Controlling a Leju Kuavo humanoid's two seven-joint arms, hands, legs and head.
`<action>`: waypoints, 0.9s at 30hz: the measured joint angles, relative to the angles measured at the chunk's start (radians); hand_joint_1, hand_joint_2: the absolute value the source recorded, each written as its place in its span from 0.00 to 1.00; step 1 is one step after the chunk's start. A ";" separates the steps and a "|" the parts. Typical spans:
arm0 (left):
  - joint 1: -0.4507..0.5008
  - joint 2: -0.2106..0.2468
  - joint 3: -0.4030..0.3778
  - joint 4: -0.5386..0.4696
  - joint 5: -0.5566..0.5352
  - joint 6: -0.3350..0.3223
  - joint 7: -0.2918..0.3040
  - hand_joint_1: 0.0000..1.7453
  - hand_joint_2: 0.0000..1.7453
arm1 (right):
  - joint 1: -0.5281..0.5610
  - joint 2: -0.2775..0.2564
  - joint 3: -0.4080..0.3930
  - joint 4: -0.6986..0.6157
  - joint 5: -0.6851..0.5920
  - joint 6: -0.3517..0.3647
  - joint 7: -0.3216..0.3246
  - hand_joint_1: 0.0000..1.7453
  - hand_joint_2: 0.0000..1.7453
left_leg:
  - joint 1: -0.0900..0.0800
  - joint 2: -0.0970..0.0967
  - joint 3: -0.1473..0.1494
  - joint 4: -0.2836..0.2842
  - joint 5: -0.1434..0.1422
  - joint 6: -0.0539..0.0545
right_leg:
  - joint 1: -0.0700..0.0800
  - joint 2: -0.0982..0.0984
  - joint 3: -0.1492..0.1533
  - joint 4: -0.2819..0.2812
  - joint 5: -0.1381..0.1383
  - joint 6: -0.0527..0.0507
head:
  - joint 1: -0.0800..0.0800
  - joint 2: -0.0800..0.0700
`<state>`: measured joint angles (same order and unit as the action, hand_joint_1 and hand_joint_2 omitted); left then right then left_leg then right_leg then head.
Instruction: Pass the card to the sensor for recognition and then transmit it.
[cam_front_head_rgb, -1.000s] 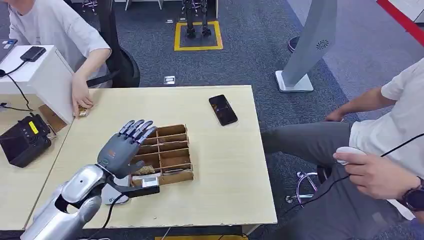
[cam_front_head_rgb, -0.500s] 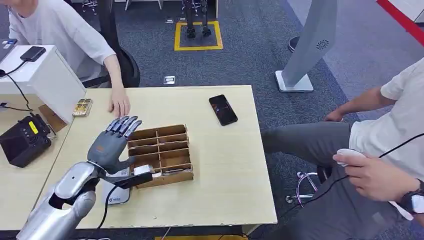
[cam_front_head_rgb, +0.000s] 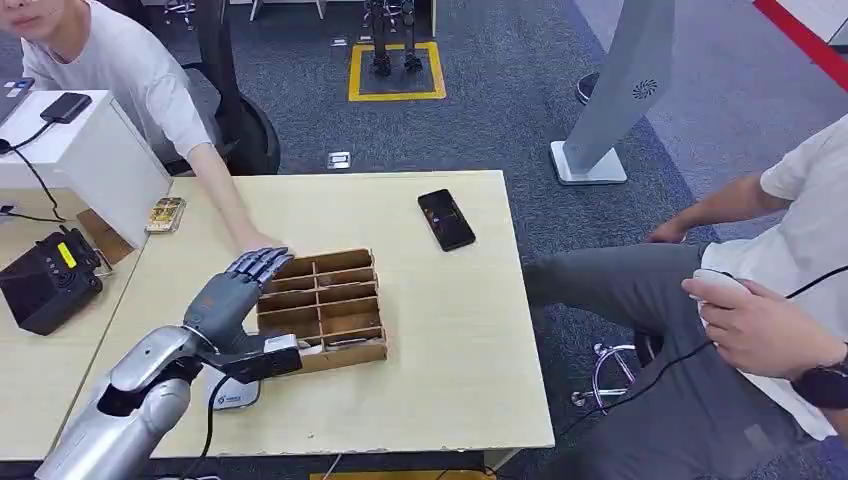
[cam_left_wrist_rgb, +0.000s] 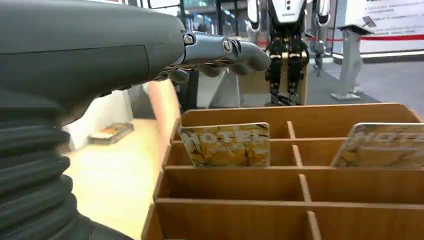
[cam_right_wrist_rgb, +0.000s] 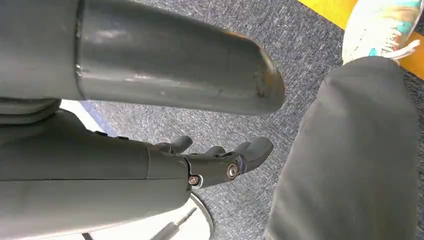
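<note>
Cards (cam_left_wrist_rgb: 226, 144) x2 upright in divider box (cam_front_head_rgb: 330, 310), left hand (cam_front_head_rgb: 228, 297) open above.

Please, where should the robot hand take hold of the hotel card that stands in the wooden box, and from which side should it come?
Probably by its top edge, from above. The hotel card stands upright in a narrow slot of the wooden box; the dividers cover its lower part, so the top strip alone stands free for a pinch across its two flat faces. The left robot hand hovers open over the box's left end.

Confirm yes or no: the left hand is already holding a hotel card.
No. The left hand hovers empty above the wooden organizer; the hotel cards stand in their slots.
</note>
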<state>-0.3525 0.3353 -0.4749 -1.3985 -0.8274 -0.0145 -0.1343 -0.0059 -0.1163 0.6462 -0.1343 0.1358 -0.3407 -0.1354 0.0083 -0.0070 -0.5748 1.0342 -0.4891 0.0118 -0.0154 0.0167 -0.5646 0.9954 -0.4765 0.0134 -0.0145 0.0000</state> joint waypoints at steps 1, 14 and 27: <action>0.000 -0.003 0.000 0.000 0.018 -0.008 -0.004 0.00 1.00 | 0.000 0.000 0.000 0.000 0.000 0.000 0.000 0.00 0.00 | 0.000 0.000 0.000 0.000 0.000 0.000 | 0.000 0.000 0.000 0.000 0.000 0.000 | 0.000 0.000; 0.000 -0.027 0.000 -0.005 0.064 -0.017 -0.001 0.00 1.00 | 0.000 0.000 0.002 0.000 -0.003 0.002 0.004 0.00 0.00 | 0.000 0.000 0.000 0.000 0.000 0.000 | 0.000 0.000 0.000 0.000 0.000 0.000 | 0.000 0.000; 0.000 -0.041 0.000 -0.005 0.045 0.017 0.016 0.00 1.00 | 0.000 0.000 0.006 0.000 -0.003 0.001 -0.001 0.00 0.00 | 0.000 0.000 0.000 0.000 0.000 0.000 | 0.000 0.000 0.000 0.000 0.000 0.000 | 0.000 0.000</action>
<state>-0.3523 0.2941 -0.4749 -1.4034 -0.7828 0.0027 -0.1183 -0.0062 -0.1164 0.6523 -0.1343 0.1324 -0.3395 -0.1362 0.0083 -0.0070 -0.5749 1.0342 -0.4891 0.0118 -0.0153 0.0166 -0.5645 0.9954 -0.4765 0.0134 -0.0145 0.0000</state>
